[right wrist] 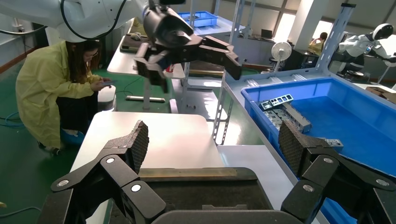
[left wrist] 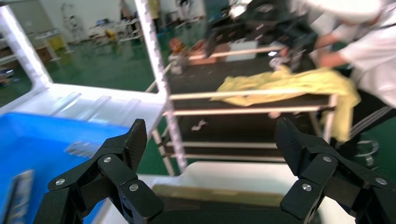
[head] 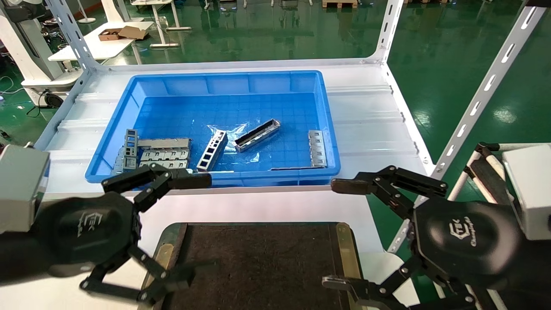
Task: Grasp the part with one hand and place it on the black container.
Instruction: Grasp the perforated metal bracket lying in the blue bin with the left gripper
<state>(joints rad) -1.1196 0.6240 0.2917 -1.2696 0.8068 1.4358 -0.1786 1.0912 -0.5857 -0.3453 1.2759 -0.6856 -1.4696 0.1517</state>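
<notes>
Part (head: 257, 135) a silver-grey hollow trough, lying slantwise mid-bin (head: 129, 92) on clear film, apart from the plates (head: 164, 153), your tray (head: 258, 258) cut off at the near edge, left gripper (head: 181, 224) and right gripper (head: 340, 232) both spread wide over its two ends

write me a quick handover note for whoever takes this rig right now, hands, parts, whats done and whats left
Left hand: open, empty, hovering over the far left corner of the black container.
Right hand: open, empty, hovering at the container's right edge.
The part, the hollow trough bar, lies at an angle on the floor of the blue bin, near the middle, beside the ladder-like bar. Flat plates sit at the bin's left.
Done: nothing; no part shows on the black container.
Left: reach into the bin, grasp the part with one hand, set it on the black container.
</notes>
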